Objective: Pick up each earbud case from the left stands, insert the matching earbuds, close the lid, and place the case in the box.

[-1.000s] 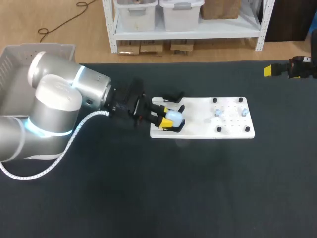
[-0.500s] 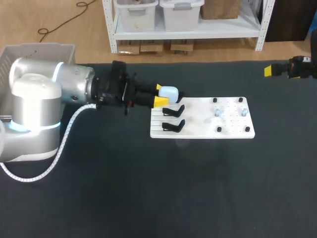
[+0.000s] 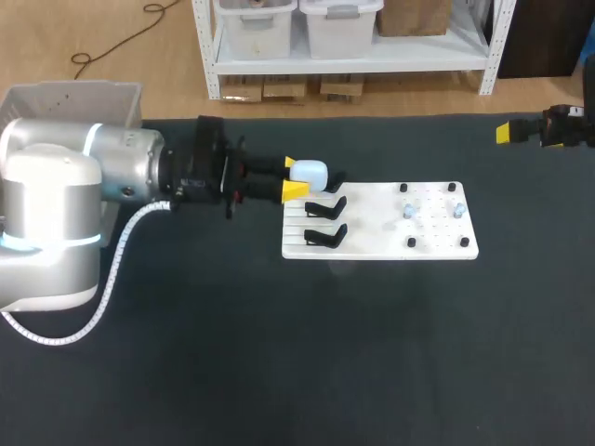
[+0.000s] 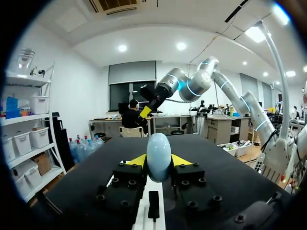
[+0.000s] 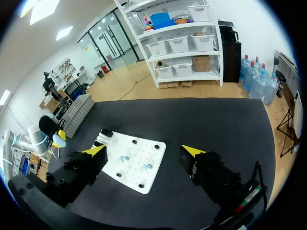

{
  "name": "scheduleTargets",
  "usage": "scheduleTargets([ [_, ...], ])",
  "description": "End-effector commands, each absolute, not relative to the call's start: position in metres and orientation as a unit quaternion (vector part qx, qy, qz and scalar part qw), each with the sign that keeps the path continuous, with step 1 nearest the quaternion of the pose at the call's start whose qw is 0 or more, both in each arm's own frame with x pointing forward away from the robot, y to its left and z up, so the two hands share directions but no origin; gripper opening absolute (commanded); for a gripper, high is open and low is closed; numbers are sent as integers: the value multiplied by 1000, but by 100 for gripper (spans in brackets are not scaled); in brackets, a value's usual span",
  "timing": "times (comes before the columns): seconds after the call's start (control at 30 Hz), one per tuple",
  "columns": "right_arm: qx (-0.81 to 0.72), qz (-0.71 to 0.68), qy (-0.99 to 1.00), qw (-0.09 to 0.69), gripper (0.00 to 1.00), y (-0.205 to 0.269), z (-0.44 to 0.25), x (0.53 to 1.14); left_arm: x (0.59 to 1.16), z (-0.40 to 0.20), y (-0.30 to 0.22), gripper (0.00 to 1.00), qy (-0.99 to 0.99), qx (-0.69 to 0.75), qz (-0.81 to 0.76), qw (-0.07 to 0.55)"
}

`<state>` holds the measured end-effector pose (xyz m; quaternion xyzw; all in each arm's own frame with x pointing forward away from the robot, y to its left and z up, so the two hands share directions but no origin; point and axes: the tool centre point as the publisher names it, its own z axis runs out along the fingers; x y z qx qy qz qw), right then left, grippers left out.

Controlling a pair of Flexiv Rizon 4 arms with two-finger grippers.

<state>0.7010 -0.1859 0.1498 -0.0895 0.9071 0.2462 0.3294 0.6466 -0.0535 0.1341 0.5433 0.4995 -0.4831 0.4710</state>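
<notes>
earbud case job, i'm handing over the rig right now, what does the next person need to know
Left gripper: shut on the pale blue earbud case, held off the table beside the three black stands, all empty.
Right gripper: open, empty, at the table's far right.
Two earbuds lie on the white board.
Done: case picked up. Left: insert earbuds, close lid, place in the box.

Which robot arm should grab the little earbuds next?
Right, I think. The right gripper is open and empty, and the earbuds lie on its side of the board. The left gripper is holding the case.
</notes>
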Motion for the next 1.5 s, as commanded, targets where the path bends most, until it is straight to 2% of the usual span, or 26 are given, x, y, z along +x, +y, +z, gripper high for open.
scheduleTargets([
  [0.03, -90, 247, 907, 329, 100, -186, 150, 701, 644, 134, -54, 0, 501, 541, -480, 474],
  [0.53, -109, 241, 906, 329, 100, -179, 156, 699, 641, 134, -62, 0, 490, 544, -492, 471],
  [1.1, -211, 174, 915, 296, 100, -93, 152, 640, 648, 128, -75, 0, 469, 550, -526, 448],
  [1.5, -244, 154, 917, 276, 100, -41, 149, 625, 645, 124, -81, 0, 459, 556, -541, 434],
])
